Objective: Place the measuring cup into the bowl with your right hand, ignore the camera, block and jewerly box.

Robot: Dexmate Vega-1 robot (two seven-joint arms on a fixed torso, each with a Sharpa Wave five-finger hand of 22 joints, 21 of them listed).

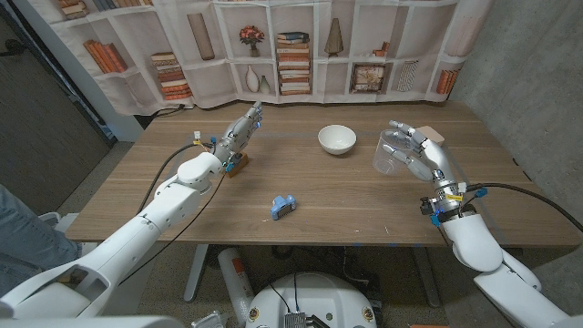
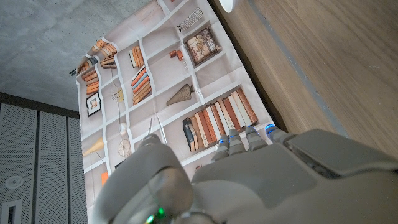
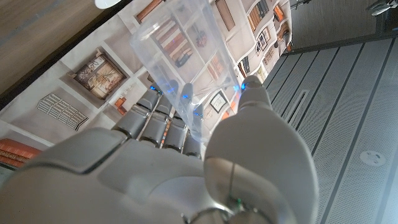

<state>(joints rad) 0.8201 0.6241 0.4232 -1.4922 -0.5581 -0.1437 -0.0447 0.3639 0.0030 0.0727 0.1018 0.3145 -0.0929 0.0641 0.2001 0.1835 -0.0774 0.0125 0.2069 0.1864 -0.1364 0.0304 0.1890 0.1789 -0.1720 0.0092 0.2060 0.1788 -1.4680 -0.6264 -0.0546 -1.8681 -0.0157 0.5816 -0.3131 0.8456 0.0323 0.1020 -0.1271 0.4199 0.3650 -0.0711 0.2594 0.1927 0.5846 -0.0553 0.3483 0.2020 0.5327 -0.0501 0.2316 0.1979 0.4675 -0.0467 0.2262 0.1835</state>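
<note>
Clear measuring cup [image 1: 393,151] in right hand [image 1: 426,158]; bowl [image 1: 336,139] nr, apart.

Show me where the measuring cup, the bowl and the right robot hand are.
measuring cup [image 1: 392,153], head view, clear side wall.
bowl [image 1: 336,139], head view, white rim.
right robot hand [image 1: 428,159], head view, back of the hand.

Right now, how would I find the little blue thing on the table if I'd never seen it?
Start at the wooden table and find the white bowl near the far middle. Come straight toward the robot, a bit left, to the near middle: the small blue object lies there alone. It is the only blue thing on the wood.
</note>
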